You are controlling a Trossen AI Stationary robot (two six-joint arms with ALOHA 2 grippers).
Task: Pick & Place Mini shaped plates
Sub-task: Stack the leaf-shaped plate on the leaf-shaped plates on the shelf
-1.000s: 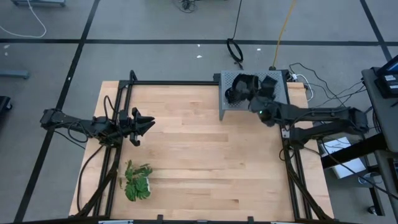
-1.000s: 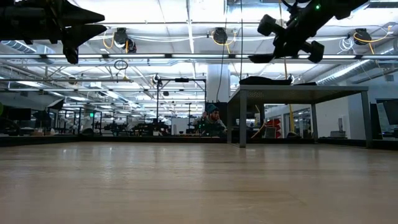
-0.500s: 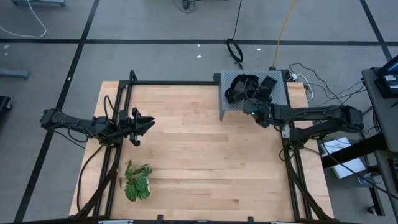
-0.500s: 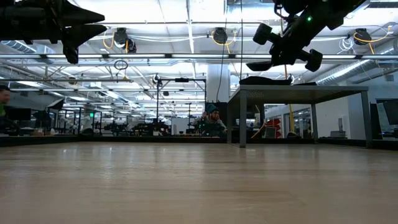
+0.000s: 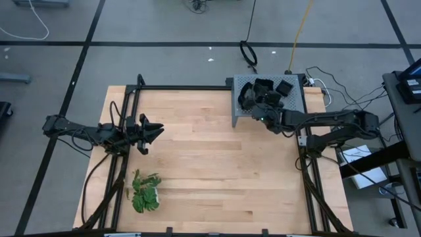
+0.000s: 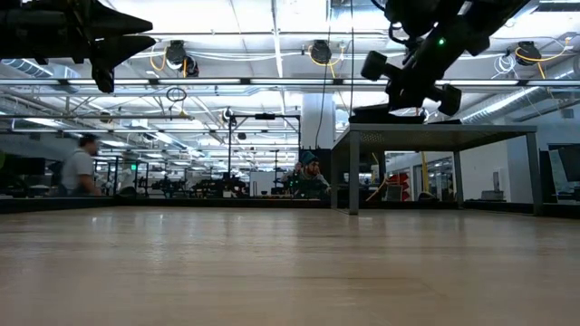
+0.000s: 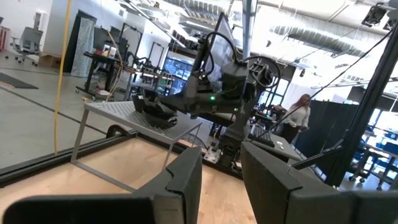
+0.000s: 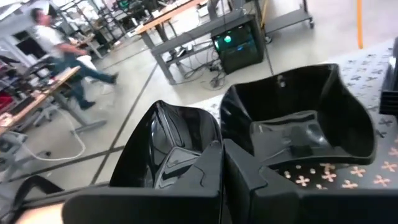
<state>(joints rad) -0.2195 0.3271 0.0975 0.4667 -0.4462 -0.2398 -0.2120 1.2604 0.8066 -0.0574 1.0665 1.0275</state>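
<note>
1. The mini shaped plates (image 8: 283, 118) lie right past your right claw (image 8: 222, 163), heaped on the grey perforated box (image 5: 297, 99) at the table's (image 5: 210, 171) far right corner.
2. That claw is closed on the rim of a black plate, poised over the pile (image 5: 263, 92); you are in the placing step, and the plate is being set down on the box.
3. Next, I judge, you must open it and let go of the held plate.
4. Your left claw (image 5: 158, 131) waits part-open, holding nothing, above the table's left side, the green plant (image 5: 145, 193) nearby.
5. No readable writing or brand shows anywhere.

No text, label, brand, number or sign can be read anywhere.
</note>
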